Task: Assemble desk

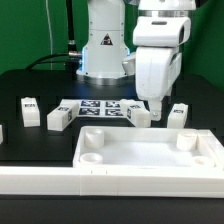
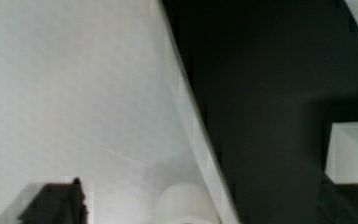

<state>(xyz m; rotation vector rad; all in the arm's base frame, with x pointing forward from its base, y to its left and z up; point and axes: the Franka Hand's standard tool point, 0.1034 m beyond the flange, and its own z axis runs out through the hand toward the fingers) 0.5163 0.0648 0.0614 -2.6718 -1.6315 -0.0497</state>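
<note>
Arm hangs in upper right of the exterior view, claw [image 1: 157, 104] pointing down. Its jaws stand spread wide w/ nothing between them; no part held. Tips sit low, just above the counter [image 1: 30, 85], between two legs and right beside the nearer one.

Desk slab [image 1: 140, 158] lies flat across lower centre-right of frame, raised rim up, round sockets showing at its corners. No legs fitted yet.

Four loose legs in a rough row behind the slab:
- leg 1 [image 1: 28, 110], mid left, tagged
- leg 2 [image 1: 57, 118], next along, near the marker board's left end
- leg 3 [image 1: 140, 115], centre-right, just beside the claw tips
- leg 4 [image 1: 178, 112], right of the claw, close to the slab's back rim

Marker board [image 1: 95, 107] flat on the counter at mid frame, between legs 2 and 3. Long white rail [image 1: 35, 180] runs across the whole bottom of the frame, along the slab's front edge.

Wrist view: blurred. Broad white surface [image 2: 69, 100] fills half, black counter beside it; can't tell which part it is.
</note>
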